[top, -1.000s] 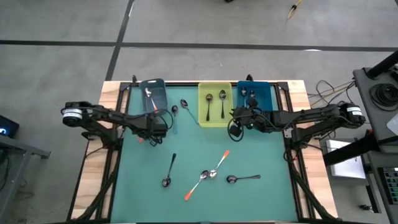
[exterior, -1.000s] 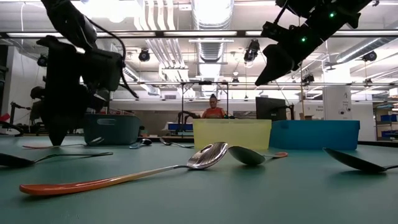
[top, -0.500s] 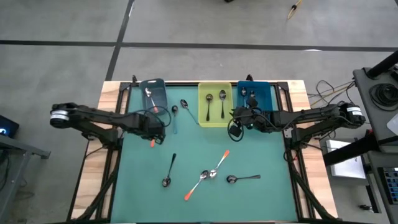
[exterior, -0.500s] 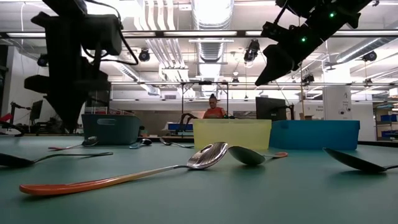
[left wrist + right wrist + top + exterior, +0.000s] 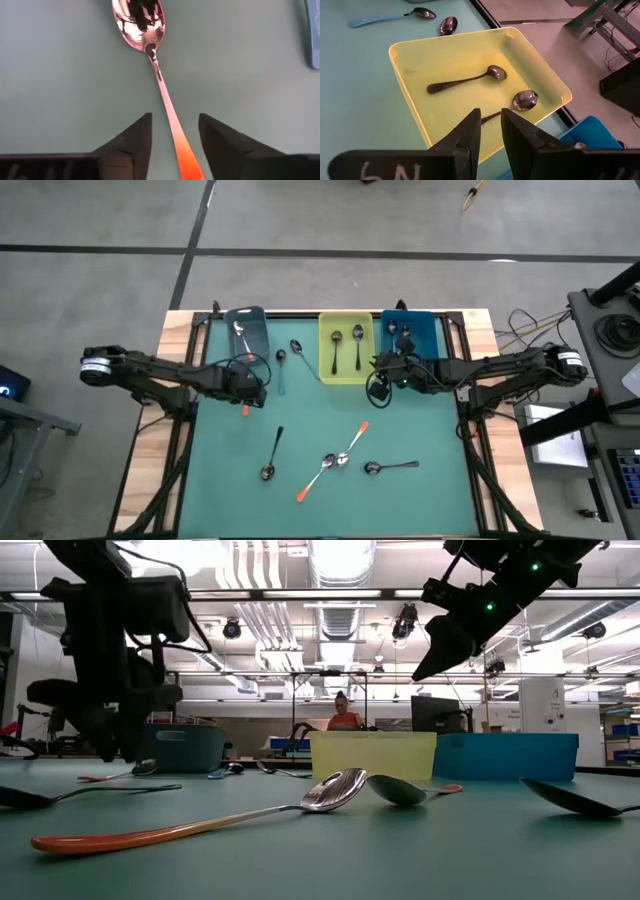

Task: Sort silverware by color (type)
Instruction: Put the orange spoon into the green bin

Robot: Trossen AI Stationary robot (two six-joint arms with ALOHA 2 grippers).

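Note:
An orange-handled spoon (image 5: 160, 85) lies flat on the green table (image 5: 330, 420), just on the near side of the dark bin (image 5: 247, 332). My left gripper (image 5: 175, 135) hovers over the spoon's handle, pointing steeply down. It is open, with a finger on either side of the handle and a gap to each. In the high view it shows as my left gripper (image 5: 246, 392), with the spoon's orange end (image 5: 245, 410) just beyond it. My right gripper (image 5: 375, 366) hangs above the table beside the yellow bin (image 5: 346, 348). Its fingers stand narrowly apart with nothing between them.
The dark bin holds one orange spoon (image 5: 240, 335), the yellow bin two dark-handled spoons (image 5: 465, 82), and the blue bin (image 5: 408, 332) some more. Loose on the table lie a pale blue spoon (image 5: 281, 370), a silvery one (image 5: 303, 358), two black ones (image 5: 273, 452) (image 5: 390, 467) and three orange ones (image 5: 315, 478) (image 5: 353, 442).
My left gripper has risen a little off the table, rolled about its own axis and opened, letting go of the orange spoon. The spoon's handle has swung toward the table's right, and the spoon now lies still on the table.

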